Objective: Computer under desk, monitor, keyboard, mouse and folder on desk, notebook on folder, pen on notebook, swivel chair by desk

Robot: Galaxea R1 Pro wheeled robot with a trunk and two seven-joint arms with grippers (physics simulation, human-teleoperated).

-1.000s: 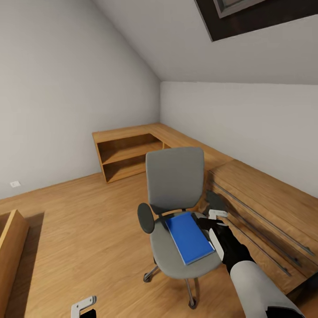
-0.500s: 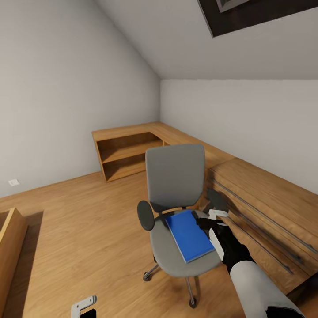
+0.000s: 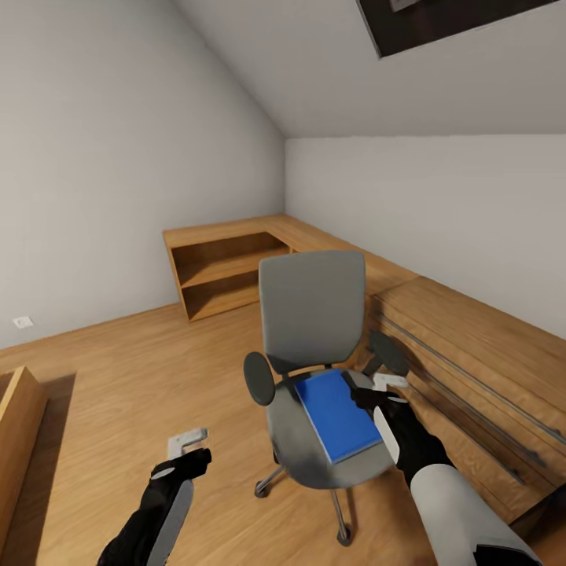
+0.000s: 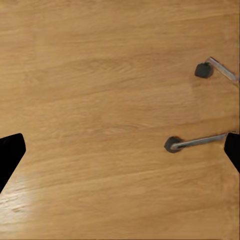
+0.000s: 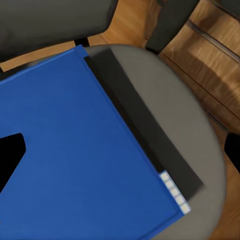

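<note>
The grey swivel chair (image 3: 313, 314) stands mid-room with the bright-blue folder (image 3: 338, 415) lying flat on its seat. My right gripper (image 3: 376, 391) is open and hovers over the folder's right edge, near the right armrest. In the right wrist view the folder (image 5: 75, 150) spreads between the black fingertips (image 5: 10, 155), with a dark strip and the grey seat (image 5: 175, 110) beside it. My left gripper (image 3: 192, 450) is open above the floor left of the chair. Its wrist view looks down on two casters (image 4: 172, 145) of the chair base.
A light wooden dresser (image 3: 472, 354) with long bar handles runs along the right wall, close behind the chair. A low wooden shelf unit (image 3: 224, 271) fills the far corner. Another wooden piece (image 3: 20, 424) stands at the left edge. Wooden floor (image 3: 141, 369) lies open left of the chair.
My left arm has risen into view and forward, beside the chair. The right gripper has stayed over the folder. The head view tilted down slightly.
</note>
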